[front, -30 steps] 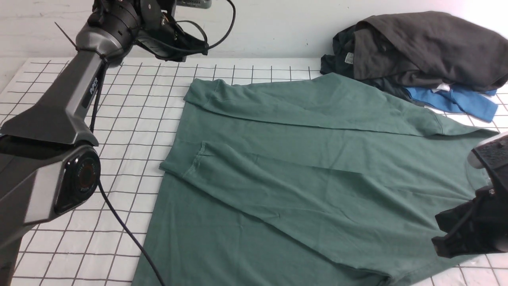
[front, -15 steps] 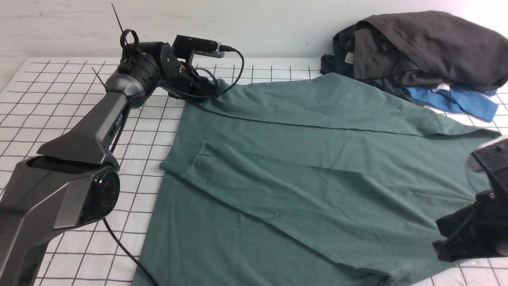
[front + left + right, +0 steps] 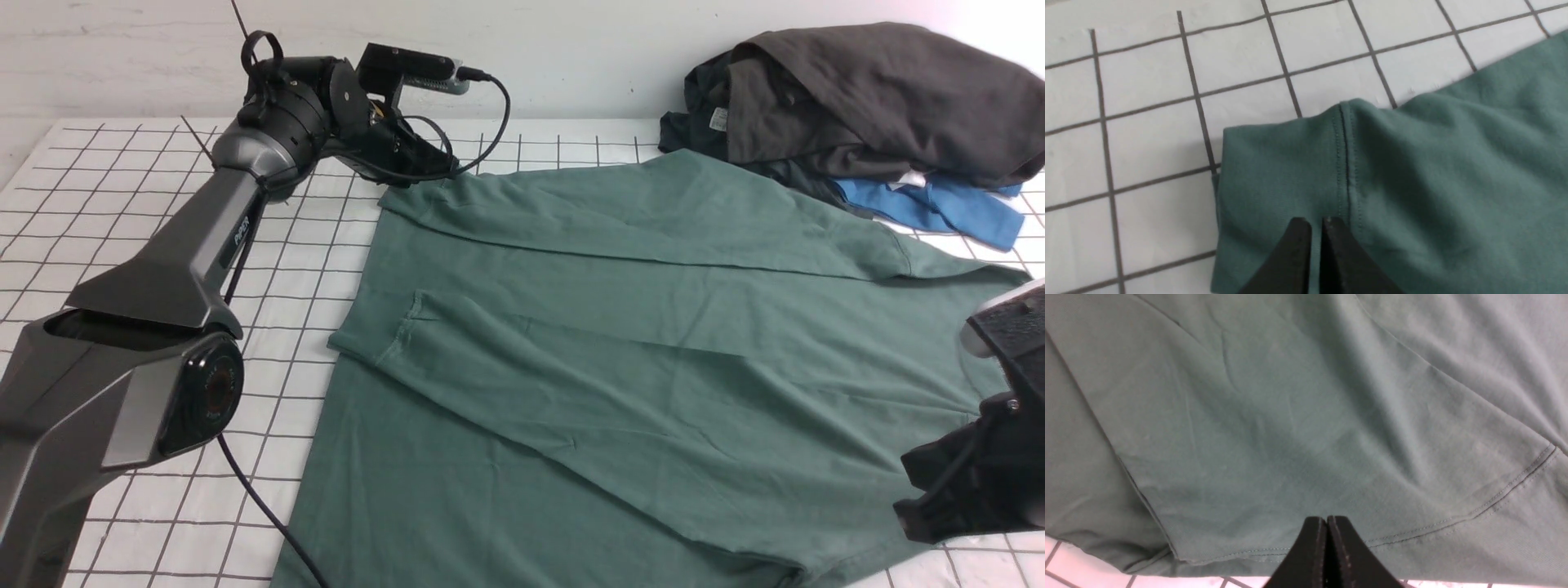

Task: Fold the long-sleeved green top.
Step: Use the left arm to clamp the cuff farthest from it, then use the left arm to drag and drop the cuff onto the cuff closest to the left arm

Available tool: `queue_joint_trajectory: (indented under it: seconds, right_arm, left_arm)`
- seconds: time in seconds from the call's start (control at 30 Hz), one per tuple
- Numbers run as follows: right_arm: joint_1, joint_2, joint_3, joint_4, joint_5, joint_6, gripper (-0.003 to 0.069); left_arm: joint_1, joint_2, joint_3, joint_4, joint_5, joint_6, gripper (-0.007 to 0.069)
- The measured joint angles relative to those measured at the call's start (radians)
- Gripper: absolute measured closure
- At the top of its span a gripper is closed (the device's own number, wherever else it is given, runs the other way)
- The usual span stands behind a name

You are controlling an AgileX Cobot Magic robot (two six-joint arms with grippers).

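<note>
The green long-sleeved top [image 3: 612, 343] lies spread on the gridded cloth, with both sleeves folded across its body. My left gripper [image 3: 431, 169] is down at the top's far left corner. In the left wrist view its jaws [image 3: 1316, 222] stand nearly together beside a stitched seam [image 3: 1345, 163], holding none of the green fabric. My right gripper [image 3: 908, 510] hovers over the near right edge. In the right wrist view it [image 3: 1327, 518] is shut just above the hem [image 3: 1453, 524] with nothing in it.
A heap of dark grey and black clothes [image 3: 865, 98] sits at the far right, with a bright blue garment [image 3: 931, 208] under its front edge, touching the top's far right side. White cloth with black grid lines [image 3: 122, 188] covers the table.
My left arm swung down from high up to the top's far left corner, and its jaws opened and closed there. The right arm stayed still.
</note>
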Motion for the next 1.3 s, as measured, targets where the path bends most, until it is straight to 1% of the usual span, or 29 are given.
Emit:
queue_joint_trajectory:
  seconds: [0.07, 0.1, 0.13, 0.17, 0.2, 0.23, 0.27, 0.33, 0.37, 0.4, 0.43, 0.5, 0.53, 0.67, 0.83, 0.97, 1.07, 1.17, 1.23, 1.3]
  right_arm:
    - [0.0, 0.0, 0.0, 0.0, 0.004, 0.0, 0.0673]
    - [0.0, 0.0, 0.0, 0.0, 0.009, 0.0, 0.0673]
    - [0.0, 0.0, 0.0, 0.0, 0.008, 0.0, 0.0673]
    - [0.0, 0.0, 0.0, 0.0, 0.014, 0.0, 0.0673]
    - [0.0, 0.0, 0.0, 0.0, 0.016, 0.0, 0.0673]
    - [0.0, 0.0, 0.0, 0.0, 0.019, 0.0, 0.0673]
    - [0.0, 0.0, 0.0, 0.0, 0.019, 0.0, 0.0673]
    - [0.0, 0.0, 0.0, 0.005, 0.019, 0.0, 0.0673]
    - [0.0, 0.0, 0.0, 0.01, 0.02, 0.0, 0.0673]
    - [0.0, 0.0, 0.0, 0.019, 0.023, 0.0, 0.0673]
    - [0.0, 0.0, 0.0, 0.023, 0.028, 0.0, 0.0673]
    - [0.0, 0.0, 0.0, 0.024, 0.035, 0.0, 0.0673]
    - [0.0, 0.0, 0.0, 0.024, 0.039, 0.0, 0.0673]
    - [0.0, 0.0, 0.0, 0.023, 0.05, 0.0, 0.0673]
    - [0.0, 0.0, 0.0, 0.019, 0.05, 0.0, 0.0673]
    - [0.0, 0.0, 0.0, 0.01, 0.05, 0.0, 0.0673]
    - [0.0, 0.0, 0.0, 0.003, 0.05, 0.0, 0.0673]
    - [0.0, 0.0, 0.0, 0.0, 0.05, 0.0, 0.0673]
    - [0.0, 0.0, 0.0, 0.0, 0.05, 0.0, 0.0673]
    - [0.0, 0.0, 0.0, 0.0, 0.05, 0.0, 0.0673]
  left_arm:
    - [0.004, 0.021, 0.0, 0.0, -0.026, 0.0, 0.0444]
    - [0.005, 0.031, 0.0, -0.004, -0.042, 0.0, 0.0371]
    - [0.005, 0.033, 0.0, -0.005, -0.042, 0.0, 0.0371]
    - [0.005, 0.048, 0.0, -0.012, -0.062, 0.0, 0.0277]
    - [0.005, 0.062, 0.001, -0.016, -0.082, 0.0, 0.0223]
    - [0.005, 0.068, 0.001, -0.019, -0.1, 0.0, 0.02]
    - [0.005, 0.07, 0.001, -0.021, -0.108, 0.0, 0.0199]
    - [0.004, 0.071, 0.001, -0.021, -0.119, -0.002, 0.0237]
    - [0.004, 0.072, 0.001, -0.02, -0.122, -0.002, 0.027]
    - [0.003, 0.072, 0.0, -0.008, -0.125, -0.003, 0.0425]
    - [0.002, 0.072, -0.003, -0.003, -0.125, -0.003, 0.049]
    - [0.0, 0.072, -0.016, 0.006, -0.116, -0.003, 0.0584]
    - [-0.001, 0.071, -0.022, 0.008, -0.11, -0.003, 0.0598]
    - [-0.002, 0.047, -0.037, 0.015, -0.059, -0.003, 0.0629]
    - [-0.003, -0.003, -0.043, 0.029, -0.005, -0.007, 0.0632]
    - [0.0, -0.006, -0.048, 0.033, 0.073, -0.013, 0.0632]
    - [0.002, -0.008, -0.048, 0.045, 0.186, -0.013, 0.0632]
    - [0.002, -0.021, -0.048, 0.056, 0.258, -0.013, 0.0632]
    - [-0.005, -0.057, -0.05, 0.076, 0.345, -0.009, 0.0632]
    - [-0.012, -0.093, -0.058, 0.092, 0.393, 0.002, 0.0632]
